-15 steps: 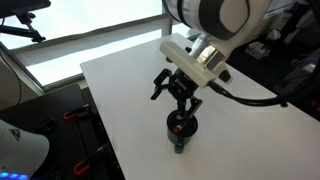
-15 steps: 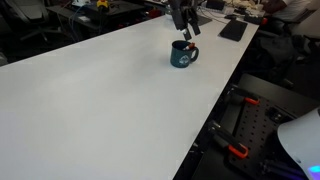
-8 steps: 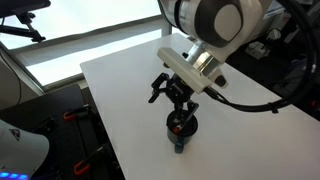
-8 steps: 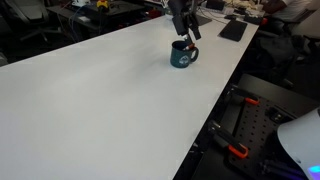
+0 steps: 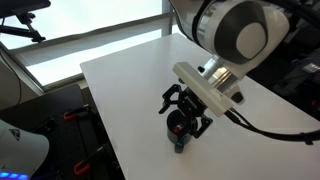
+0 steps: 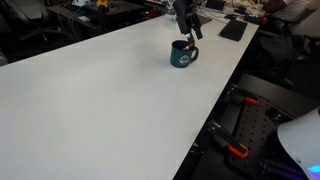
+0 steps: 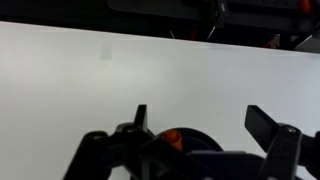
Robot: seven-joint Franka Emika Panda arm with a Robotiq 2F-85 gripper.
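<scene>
**One mug under an open gripper**

One dark teal mug (image 6: 182, 56) is standing upright on the white tabletop (image 6: 100, 95), close to the far corner in an exterior view. The gripper (image 6: 188, 31) is hovering just above the mug's mouth. Its jaws are standing wide apart, holding nothing and touching nothing that can be seen.

Something small and orange-red (image 7: 172, 137) is showing in the wrist view at the mug's (image 7: 215, 160) rim. A red spot is also peeking out of the mug (image 5: 180, 140) in an exterior view, so it seems to be lying inside. What it is cannot be told.

Much is being hidden. In that exterior view the gripper (image 5: 186, 116) is covering part of the mug's mouth, leaving the red spot, the wall and the handle showing. In the wrist view the picture's lower edge is cutting the mug off, the gripper (image 7: 200, 125) is standing dark across it, and only an arc of rim is coming through. A flat black thing (image 6: 232, 30) beyond the mug is too small to make out.
</scene>
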